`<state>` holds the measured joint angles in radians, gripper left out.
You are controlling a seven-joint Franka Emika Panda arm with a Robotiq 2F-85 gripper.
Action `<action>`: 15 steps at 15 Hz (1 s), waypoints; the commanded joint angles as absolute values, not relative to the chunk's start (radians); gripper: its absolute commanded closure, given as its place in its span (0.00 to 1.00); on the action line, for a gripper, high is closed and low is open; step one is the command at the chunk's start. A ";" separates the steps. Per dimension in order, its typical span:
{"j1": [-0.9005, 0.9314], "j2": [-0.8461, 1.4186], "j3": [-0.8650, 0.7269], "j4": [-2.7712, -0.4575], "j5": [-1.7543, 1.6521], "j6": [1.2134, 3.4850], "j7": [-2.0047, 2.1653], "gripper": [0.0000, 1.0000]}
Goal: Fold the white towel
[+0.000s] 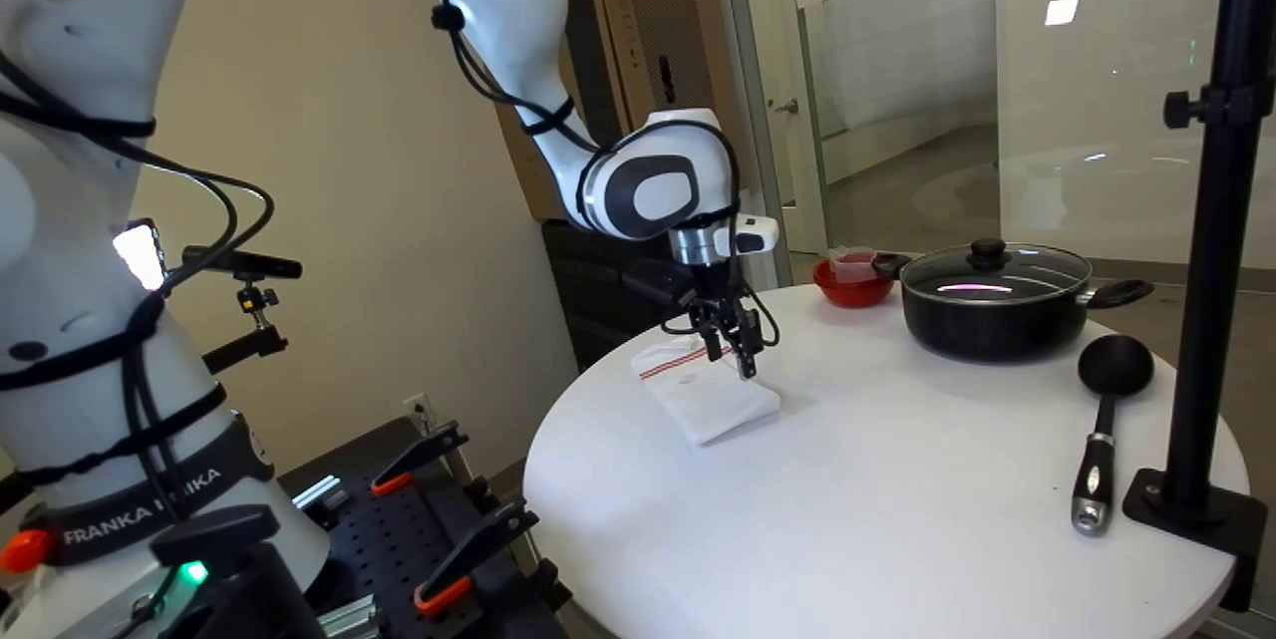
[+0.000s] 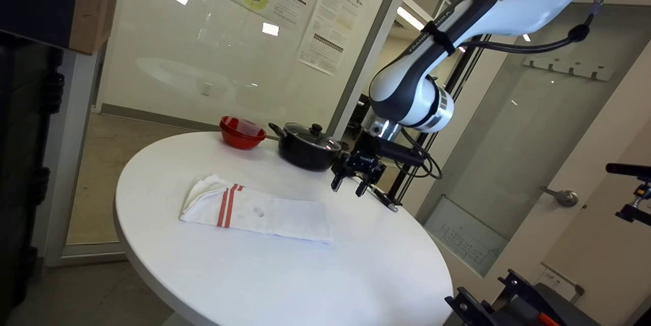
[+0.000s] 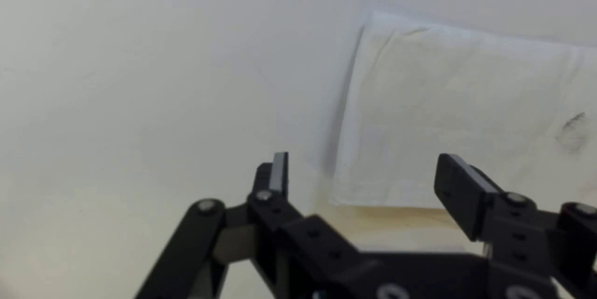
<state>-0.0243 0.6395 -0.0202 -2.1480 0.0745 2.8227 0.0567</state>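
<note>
The white towel lies flat on the round table as a narrow strip in several layers, seen in both exterior views [image 1: 710,400] [image 2: 290,216]. Red stripes cross it close to one end, where the layers fan out loosely. A small grey mark shows on its top. My gripper [image 2: 348,191] hangs above the table, apart from the cloth, its fingers spread with nothing between them. From the wrist view, the towel's plain end [image 3: 433,89] reaches under the right finger, and the gripper [image 3: 363,155] is over its corner; the striped end is out of that view.
Farther back on the table stand a black pan [image 1: 997,320] with a glass lid and a red bowl [image 1: 855,292]. A black ladle [image 1: 1115,370] lies near a black pole [image 1: 1201,320] fixed at the table edge.
</note>
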 commanded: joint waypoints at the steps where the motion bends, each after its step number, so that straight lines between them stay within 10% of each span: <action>1: 0.043 0.688 -0.066 -2.181 0.051 2.998 0.109 0.00; 15: 0.025 0.837 -0.084 -2.041 0.087 2.943 0.146 0.00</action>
<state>0.0158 0.7879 -0.0686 -2.1080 0.0807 2.9923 0.1213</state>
